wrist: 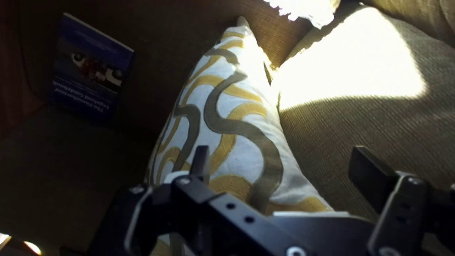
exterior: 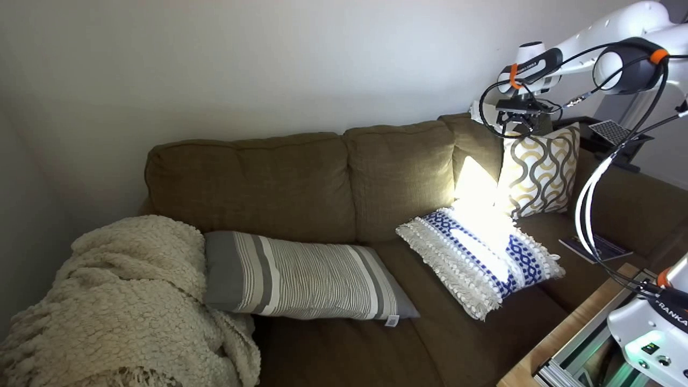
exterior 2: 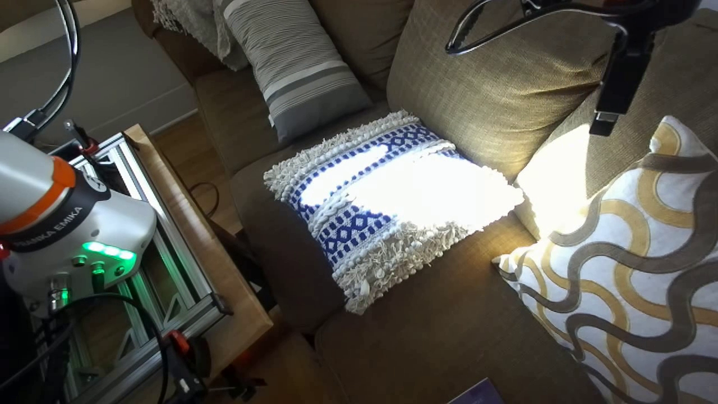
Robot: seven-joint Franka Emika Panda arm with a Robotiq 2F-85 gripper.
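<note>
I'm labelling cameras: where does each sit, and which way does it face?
Wrist view: mounted beside the open hand, looking down past it at the patterned pillow and book.
In an exterior view: raised, near the blanket, facing the couch and wall; arm, hand, base show.
In an exterior view: high near the patterned pillow, facing down over the fringed pillow; base, part of the hand show.
Both exterior views share the fringed pillow.

Wht arm [exterior: 618, 28] has orange bands [exterior: 659, 57], blk cables [exterior: 663, 83], blk 2-finger gripper [wrist: 284, 163].
</note>
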